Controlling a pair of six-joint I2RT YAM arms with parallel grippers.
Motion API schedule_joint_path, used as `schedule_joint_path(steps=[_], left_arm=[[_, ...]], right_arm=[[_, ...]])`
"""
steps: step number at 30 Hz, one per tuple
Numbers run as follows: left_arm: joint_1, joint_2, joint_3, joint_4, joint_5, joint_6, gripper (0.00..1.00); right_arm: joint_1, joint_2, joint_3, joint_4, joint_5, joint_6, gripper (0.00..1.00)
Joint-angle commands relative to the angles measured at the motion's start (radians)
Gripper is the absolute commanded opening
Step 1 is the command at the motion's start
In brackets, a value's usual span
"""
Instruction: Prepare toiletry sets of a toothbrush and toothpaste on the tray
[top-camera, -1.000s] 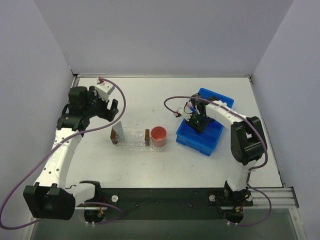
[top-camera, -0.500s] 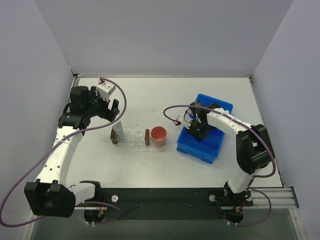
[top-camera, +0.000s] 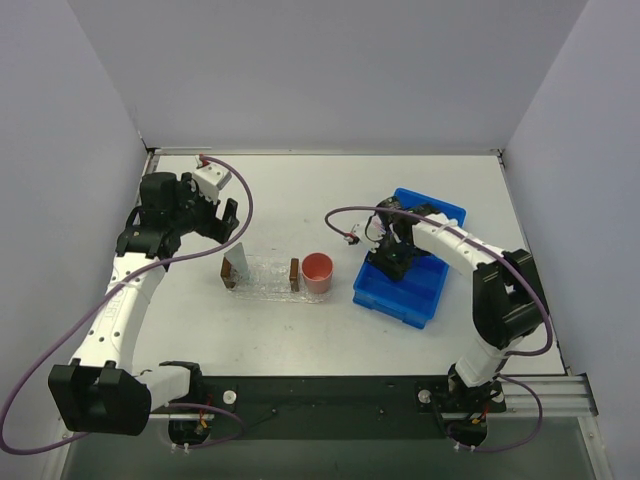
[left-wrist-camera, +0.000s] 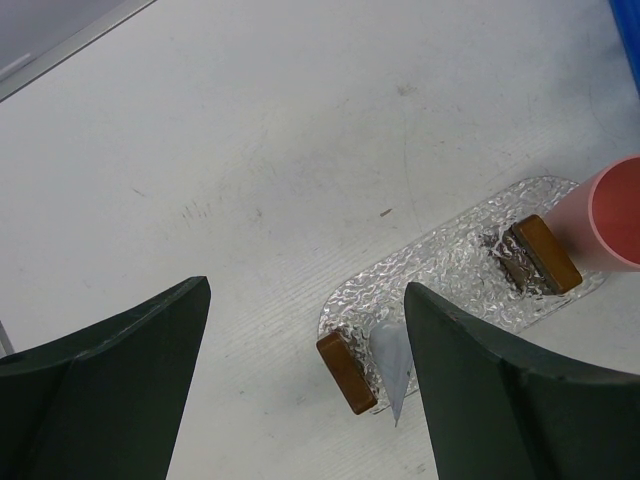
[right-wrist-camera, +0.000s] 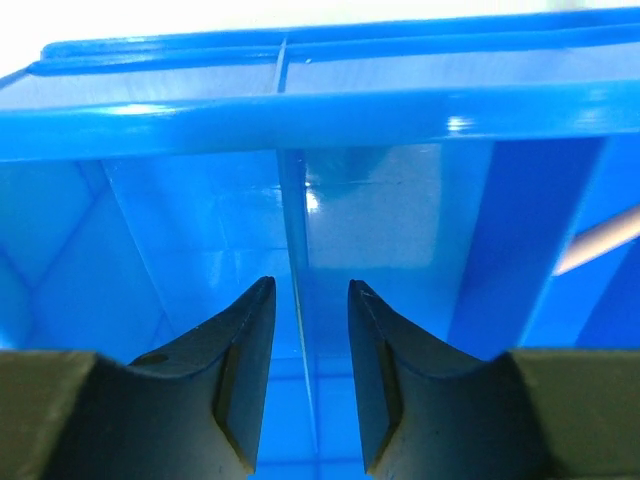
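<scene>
**Toothbrush (right-wrist-camera: 603, 238) off to the right of the right gripper (right-wrist-camera: 305, 372)**

Down inside the bin (right-wrist-camera: 300, 110), the right gripper has its fingers a narrow slot apart with nothing between them. They are lined up on the divider (right-wrist-camera: 288, 200). The toothbrush, as I take the pale pink stick to be, shows only at the right edge of the wrist view, to the right of that divider. Its long axis slants up to the right, across the line of the fingers. The reach probably calls for a shift rightward past the divider and a wider opening. The right arm is clearly the nearer one.

The left gripper (left-wrist-camera: 305, 400) hangs above the table near the tray (left-wrist-camera: 440, 265), fingers wide apart and empty. A whitish-grey toothpaste (left-wrist-camera: 392, 352) lies at the tray's left end, just beside a brown block (left-wrist-camera: 346, 372).
</scene>
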Motion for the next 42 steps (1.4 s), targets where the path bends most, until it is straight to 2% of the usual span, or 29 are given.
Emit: schedule_joint_path(steps=[1,6,13,19,27,32,42], left_arm=[[0.004,-0.033,0.008,0.024,0.009,0.012,0.89],[0.005,-0.027,0.008,0.028,0.014,0.012,0.89],[0.004,-0.019,0.003,0.057,0.032,-0.014,0.89],[0.004,-0.01,0.002,0.083,0.039,-0.027,0.89],[0.004,-0.005,0.013,0.067,0.032,-0.022,0.89],[0.004,-0.007,0.019,0.044,0.023,-0.022,0.89],[0.004,0.016,0.04,0.023,-0.003,-0.011,0.89]], right_arm=[[0.011,-0.082,0.108,-0.093,0.01,0.042,0.33],[0.014,-0.144,0.242,-0.181,0.007,0.071,0.42],[-0.06,-0.145,0.355,-0.199,0.024,0.115,0.42],[-0.179,0.005,0.501,-0.199,0.009,0.21,0.43],[-0.242,0.244,0.676,-0.189,0.021,0.261,0.44],[-0.269,0.328,0.719,-0.175,0.023,0.266,0.44],[-0.284,0.399,0.73,-0.143,0.026,0.281,0.44]])
